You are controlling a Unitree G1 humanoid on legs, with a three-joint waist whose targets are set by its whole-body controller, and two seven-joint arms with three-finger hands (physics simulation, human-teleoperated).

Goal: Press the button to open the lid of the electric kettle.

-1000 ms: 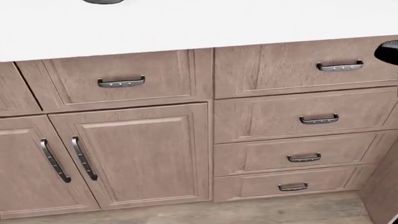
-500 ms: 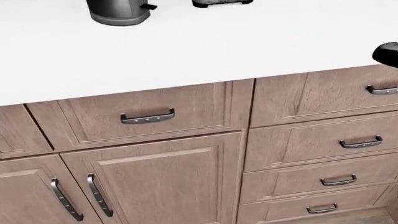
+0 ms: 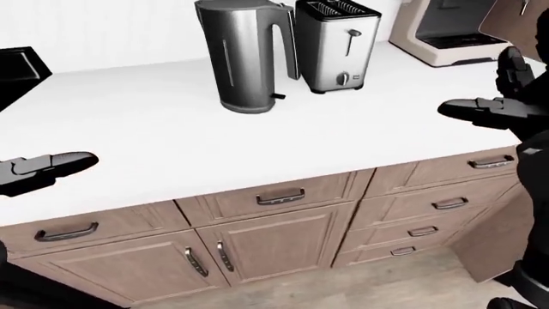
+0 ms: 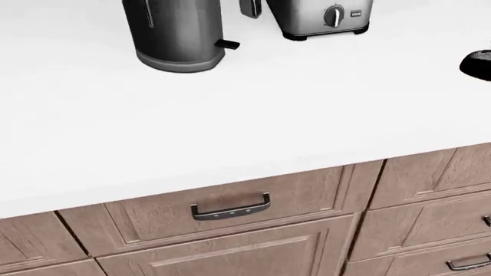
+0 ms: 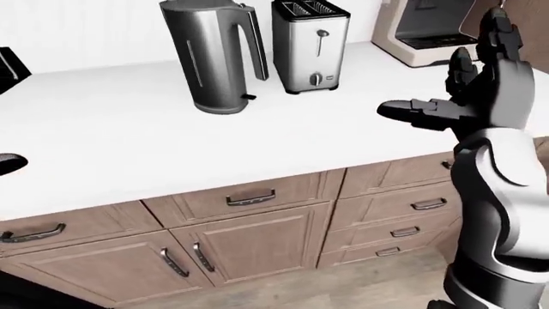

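the fingers point(image 5: 493, 32) of the right hand point(image 5: 468, 90) stand spread in the right-eye view, two reaching up near the top right of the frame and one dark digit pointing left over the white counter point(image 5: 129, 148), closed on nothing. at the far left edge only a dark tip of the left hand shows, too little to tell how its fingers sit. the electric kettle point(image 5: 214, 55) stands upright in the upper middle, lid down, apart from both hands, and the toaster point(image 5: 311, 45) stands just beside it to the right; its slots are too dim to tell what they hold. a coffee machine point(image 5: 420, 32) is cut off by the top edge.

in the left-eye view the left hand point(image 3: 43, 170) lies at the left edge over the counter's near rim, flat and stretched out, gripping nothing, its wrist cut off. a black stove corner point(image 3: 17, 67) pokes in at the upper left. the drawers point(image 3: 279, 196) and cabinet doors point(image 3: 275, 248) below are all closed, contents hidden.

the head view looks down steeply: only the kettle's lower body and the toaster's base with its knob point(image 4: 333, 15) show along the top, their tops cut off. a small black tab point(image 4: 227, 44) juts from the kettle's foot. a black blob at the right edge is part of the right hand, too cropped to read.
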